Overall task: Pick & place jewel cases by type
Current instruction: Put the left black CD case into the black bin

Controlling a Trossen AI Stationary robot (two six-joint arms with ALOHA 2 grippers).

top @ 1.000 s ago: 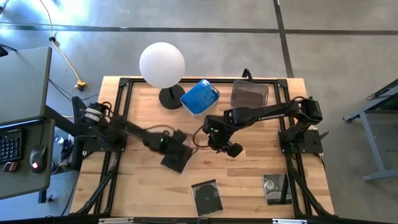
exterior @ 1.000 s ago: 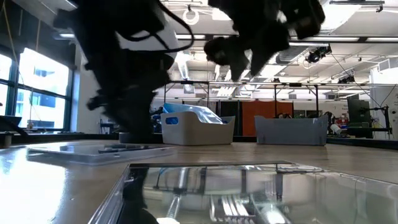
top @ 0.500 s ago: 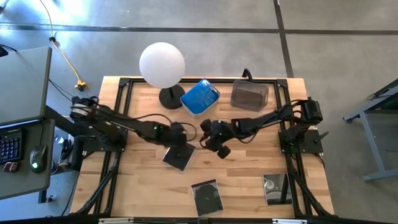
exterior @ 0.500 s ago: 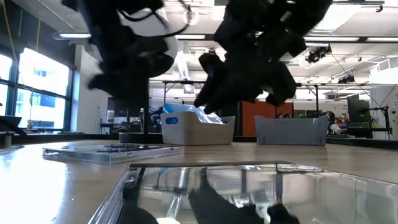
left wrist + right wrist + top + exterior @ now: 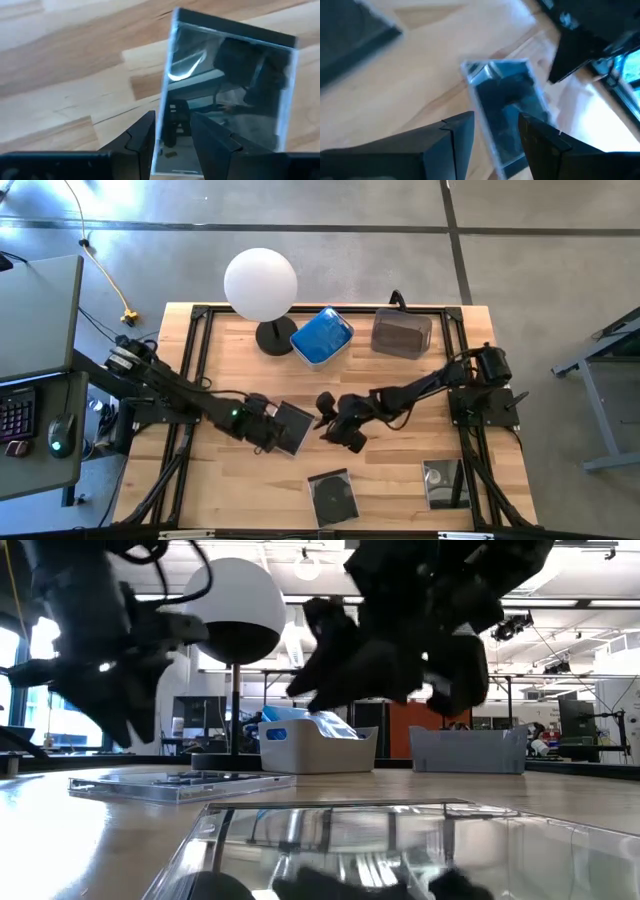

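Note:
A clear jewel case with a dark inside [image 5: 292, 427] lies flat on the wooden table near its middle, also seen in the low view [image 5: 180, 783]. My left gripper [image 5: 268, 428] hovers open just above the case's left edge [image 5: 167, 100], pointing steeply down. My right gripper [image 5: 328, 428] hangs open to the case's right and points at it [image 5: 505, 110] on a slant. Its fingers [image 5: 455, 145] stand clear above the table. Two more clear cases [image 5: 332, 496] [image 5: 444, 482] lie near the front edge.
At the back stand a white tub with a blue case in it [image 5: 321, 337], a grey tub with dark contents [image 5: 400, 333] and a white globe lamp [image 5: 260, 285]. A black frame [image 5: 190, 360] runs around the table. Bare wood lies at the front left.
My left gripper has lifted off the case, rolled its wrist and drawn back toward the table's left edge. The case has slid a little to the right on the table. My right gripper has come down and moved toward the table's left edge, up to the case.

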